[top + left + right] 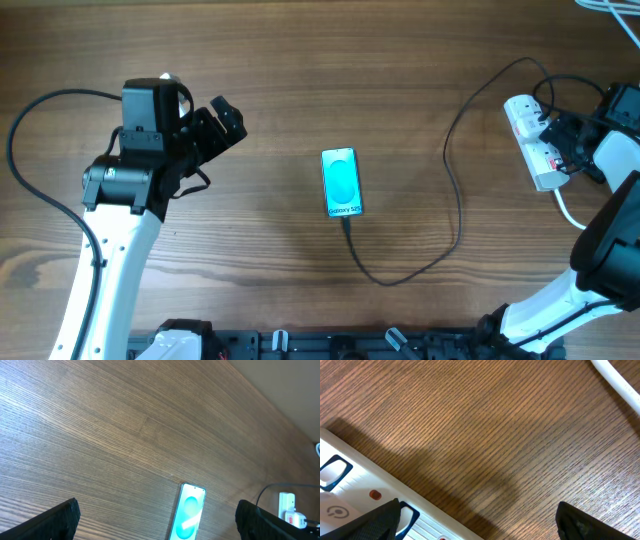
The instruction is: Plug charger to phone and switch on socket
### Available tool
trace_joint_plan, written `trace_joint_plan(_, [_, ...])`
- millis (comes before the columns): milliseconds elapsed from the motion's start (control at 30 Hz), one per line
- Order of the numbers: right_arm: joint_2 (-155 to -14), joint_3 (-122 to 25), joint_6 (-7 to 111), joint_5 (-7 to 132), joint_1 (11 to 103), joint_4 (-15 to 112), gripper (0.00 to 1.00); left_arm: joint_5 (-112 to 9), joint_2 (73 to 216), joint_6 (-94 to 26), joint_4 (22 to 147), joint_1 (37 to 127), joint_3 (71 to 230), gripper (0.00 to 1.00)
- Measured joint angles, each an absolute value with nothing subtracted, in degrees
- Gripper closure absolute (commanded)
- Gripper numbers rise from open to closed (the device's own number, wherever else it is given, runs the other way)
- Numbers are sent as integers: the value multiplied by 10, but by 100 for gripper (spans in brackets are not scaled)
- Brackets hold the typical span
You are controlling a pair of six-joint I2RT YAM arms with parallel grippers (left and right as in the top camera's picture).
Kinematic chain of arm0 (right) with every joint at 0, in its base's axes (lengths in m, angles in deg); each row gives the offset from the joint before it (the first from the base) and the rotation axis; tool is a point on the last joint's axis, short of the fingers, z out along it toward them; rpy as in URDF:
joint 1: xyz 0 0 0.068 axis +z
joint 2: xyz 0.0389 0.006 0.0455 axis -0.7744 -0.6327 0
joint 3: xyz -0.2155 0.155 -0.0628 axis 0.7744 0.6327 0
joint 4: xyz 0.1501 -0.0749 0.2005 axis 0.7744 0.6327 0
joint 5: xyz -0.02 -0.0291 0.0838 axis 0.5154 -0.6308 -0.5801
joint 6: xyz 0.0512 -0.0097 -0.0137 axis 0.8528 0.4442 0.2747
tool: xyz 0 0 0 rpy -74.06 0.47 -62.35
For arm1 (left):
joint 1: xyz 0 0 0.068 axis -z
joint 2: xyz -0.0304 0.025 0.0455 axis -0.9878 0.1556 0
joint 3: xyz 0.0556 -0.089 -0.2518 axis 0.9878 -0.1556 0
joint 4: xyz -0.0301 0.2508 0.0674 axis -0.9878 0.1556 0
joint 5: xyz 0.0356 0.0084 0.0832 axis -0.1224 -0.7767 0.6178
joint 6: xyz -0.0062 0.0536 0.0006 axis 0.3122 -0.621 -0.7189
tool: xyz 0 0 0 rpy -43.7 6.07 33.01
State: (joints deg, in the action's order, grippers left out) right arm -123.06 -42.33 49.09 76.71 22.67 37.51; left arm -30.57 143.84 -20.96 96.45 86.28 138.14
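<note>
The phone [341, 183] lies flat mid-table with its teal screen lit; it also shows in the left wrist view [189, 512]. The black charger cable [452, 190] runs from the phone's near end in a loop to the white socket strip [530, 145] at the far right, where its white adapter sits. The cable's end touches the phone's near edge. My left gripper [222, 122] is open and empty, well left of the phone. My right gripper [566, 142] is open, right over the strip; in the right wrist view one finger overlaps the strip [350, 495] beside a blue-rimmed switch.
The strip's thick white cord [566, 208] runs toward the near right edge and shows in the right wrist view [618, 382]. More white cords [610, 12] lie at the far right corner. The left arm's black cable [40, 110] loops at the left.
</note>
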Motion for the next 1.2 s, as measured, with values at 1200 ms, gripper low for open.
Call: trace_joint_plan(1200, [-1226,-420,491,715,222,398,0,-306,1438,-210,964,863,1381,0])
